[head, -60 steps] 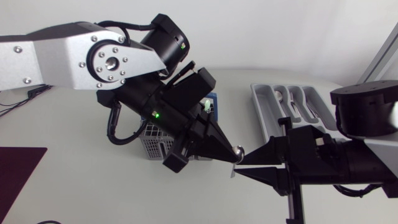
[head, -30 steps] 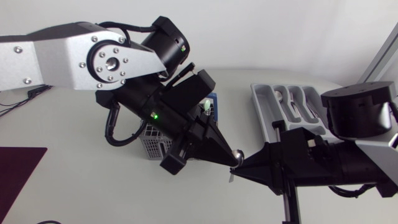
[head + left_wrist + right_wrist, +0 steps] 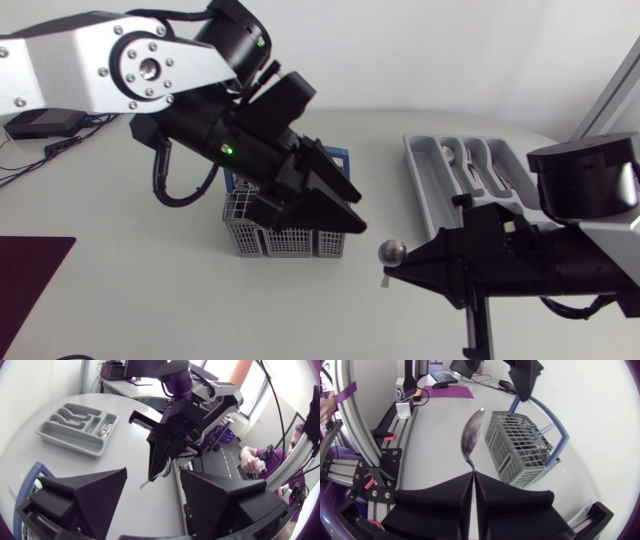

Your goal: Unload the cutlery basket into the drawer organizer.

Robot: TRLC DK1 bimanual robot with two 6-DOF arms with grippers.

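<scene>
The right end effector (image 3: 402, 263) is clenched on the handle of the shiny steel spoon (image 3: 389, 250), bowl outward, probably for carrying to the grey plastic drawer organizer (image 3: 420, 178) nearby; the left end effector (image 3: 340, 212) hangs released over the grey mesh cutlery basket (image 3: 262, 240), likely placed to pick again.

The counter (image 3: 150, 310) is plain off-white. The cutlery basket (image 3: 290, 240) is light grey, patterned all over with a fine grid of slots, and has a blue handle (image 3: 344, 160). The drawer organizer (image 3: 430, 170) is a paler, even grey. The spoon (image 3: 389, 250) is bright polished silver. The left hand (image 3: 350, 222) and the right hand (image 3: 408, 264) are both matte black. The left arm (image 3: 90, 60) is silver-grey with black joints and shows a small green light (image 3: 228, 151). At the near left lies a dark maroon mat (image 3: 30, 280).
</scene>
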